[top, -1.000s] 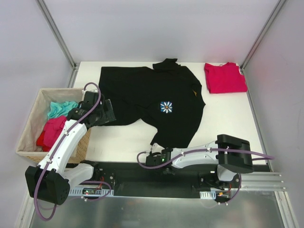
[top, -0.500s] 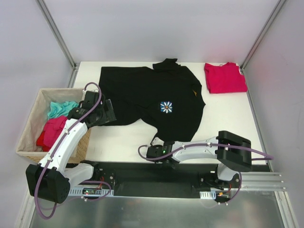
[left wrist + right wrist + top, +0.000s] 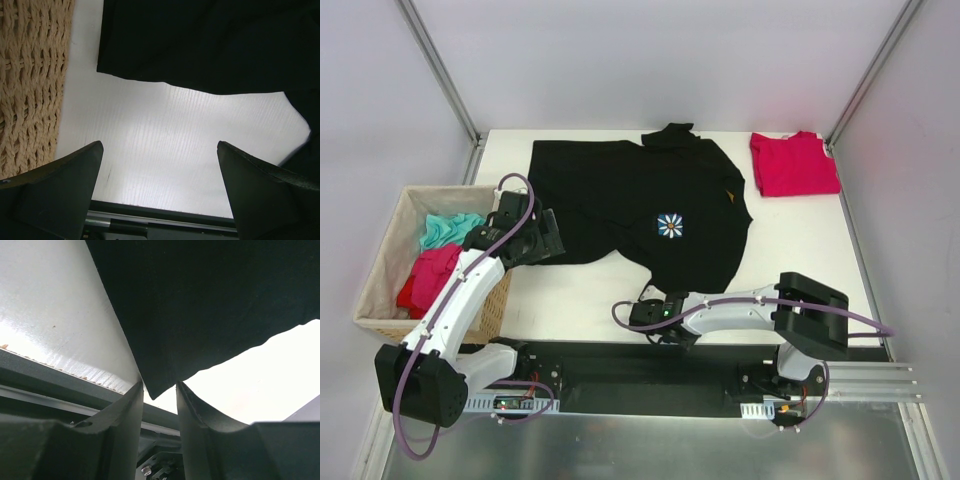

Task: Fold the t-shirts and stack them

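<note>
Basket [image 3: 378, 262]: woven tan, off the table's left side, left of the black t-shirt [image 3: 620, 200]; it holds a teal cloth [image 3: 450, 228] and a pink-red cloth [image 3: 430, 275].
Left gripper [image 3: 160, 145]: hovers at the black t-shirt's lower left edge, between that shirt and the basket. Its fingers [image 3: 65, 185] are spread wide with only bare table between them.
Table [image 3: 580, 290]: white, with a bare strip nearer than the black t-shirt's body.
Black t-shirt: spread mostly flat in the middle of the table, its neck end toward the right and its near sleeve running down to a point at the near right.
Emblem [image 3: 670, 225]: a small pale star shape on the black t-shirt, right of its middle.
Right gripper [image 3: 160, 387]: low at the black t-shirt's near sleeve corner. The jaws are only a narrow slot apart, and the cloth's pointed tip sits right at the mouth of that slot. Light shows between the fingers [image 3: 125, 420], so it has no firm pinch on the cloth.
Red t-shirt [image 3: 795, 165]: folded into a rough square, lying well right of the black t-shirt at the far right corner, apart from it.
</note>
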### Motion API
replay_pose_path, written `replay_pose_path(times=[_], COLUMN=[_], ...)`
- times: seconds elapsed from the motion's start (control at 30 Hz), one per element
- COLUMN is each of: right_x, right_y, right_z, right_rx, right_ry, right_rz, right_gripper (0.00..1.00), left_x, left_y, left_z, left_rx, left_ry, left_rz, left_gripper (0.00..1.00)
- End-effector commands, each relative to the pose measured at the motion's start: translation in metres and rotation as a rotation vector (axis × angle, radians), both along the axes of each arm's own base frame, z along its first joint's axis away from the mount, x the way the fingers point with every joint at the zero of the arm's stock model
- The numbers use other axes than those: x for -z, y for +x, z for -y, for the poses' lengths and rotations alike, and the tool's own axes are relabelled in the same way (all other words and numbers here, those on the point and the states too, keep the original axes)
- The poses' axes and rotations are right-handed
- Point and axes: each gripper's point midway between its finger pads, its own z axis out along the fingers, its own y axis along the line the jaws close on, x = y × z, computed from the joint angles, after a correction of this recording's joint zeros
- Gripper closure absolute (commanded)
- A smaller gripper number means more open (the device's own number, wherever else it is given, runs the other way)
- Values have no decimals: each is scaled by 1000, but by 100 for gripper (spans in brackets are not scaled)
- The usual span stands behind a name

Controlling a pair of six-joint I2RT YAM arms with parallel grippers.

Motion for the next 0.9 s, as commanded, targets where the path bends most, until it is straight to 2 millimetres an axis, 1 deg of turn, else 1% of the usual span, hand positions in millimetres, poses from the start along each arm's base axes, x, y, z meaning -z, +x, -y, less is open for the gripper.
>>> replay_pose_path(times=[0.0,0.4,0.43,0.5,0.53,0.57,0.7,0.77,0.8,0.87], right_x=[8,13,13,15,15,15,15,15,15,14], right_y=[-6,-10,-10,-11,-10,-10,-10,-10,-10,-9], right_z=[9,13,13,14,15,14,15,14,15,15], right_rx=[20,38,41,44,46,48,48,47,49,48], right_ry=[-29,-37,-36,-44,-45,-47,-47,-41,-39,-35], right_rz=[-51,-84,-86,-92,-89,-88,-91,-90,-88,-85], right_gripper=[64,77,83,87,96,99,99,99,99,99], left_x=[-1,1,0,1,1,2,0,0,2,4], left_y=[3,3,4,3,3,3,3,3,1,4], left_z=[-3,-4,-4,-4,-4,-5,-6,-7,-2,4], left_rx=[11,8,10,7,8,6,-4,-16,-2,35], left_ry=[28,31,32,36,37,39,39,22,-12,-61], left_rz=[7,1,1,0,1,-2,6,8,-4,-12], left_gripper=[1,1,1,1,1,1,5,1,1,1])
